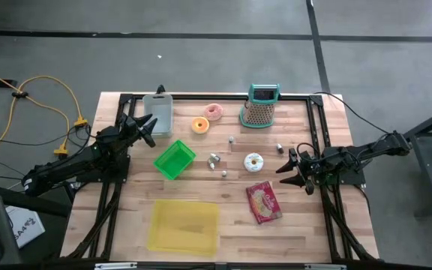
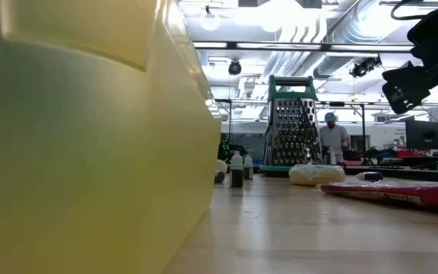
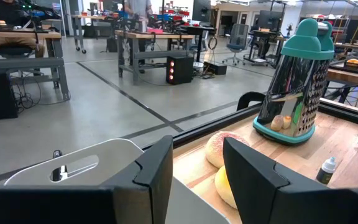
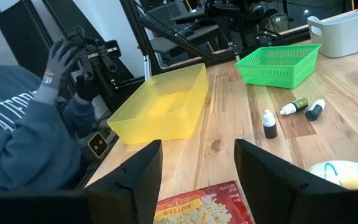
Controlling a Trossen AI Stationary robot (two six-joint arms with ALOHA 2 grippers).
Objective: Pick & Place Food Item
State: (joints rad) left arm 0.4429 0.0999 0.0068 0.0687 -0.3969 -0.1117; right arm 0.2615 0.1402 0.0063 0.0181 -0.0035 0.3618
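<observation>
The right gripper (image 1: pixel 295 169) is open and holds nothing, well above the table, off to the right of the white donut (image 1: pixel 254 161) and the red food packet (image 1: pixel 264 202). If it goes down crooked, it could push the donut into the little bottles (image 1: pixel 217 162). Farther off, the left gripper (image 1: pixel 147 128) waits open by the gray bin (image 1: pixel 157 112).

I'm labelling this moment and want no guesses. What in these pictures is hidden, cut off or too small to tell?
- Low view: the yellow plastic bin fills the left half, hiding the table behind it.
- High view: the small dropper bottles are too tiny to read.
- Right wrist view: the red snack packet is cut by the bottom edge.
- Left wrist view: the gripper's own fingers partly cover two donuts.
</observation>
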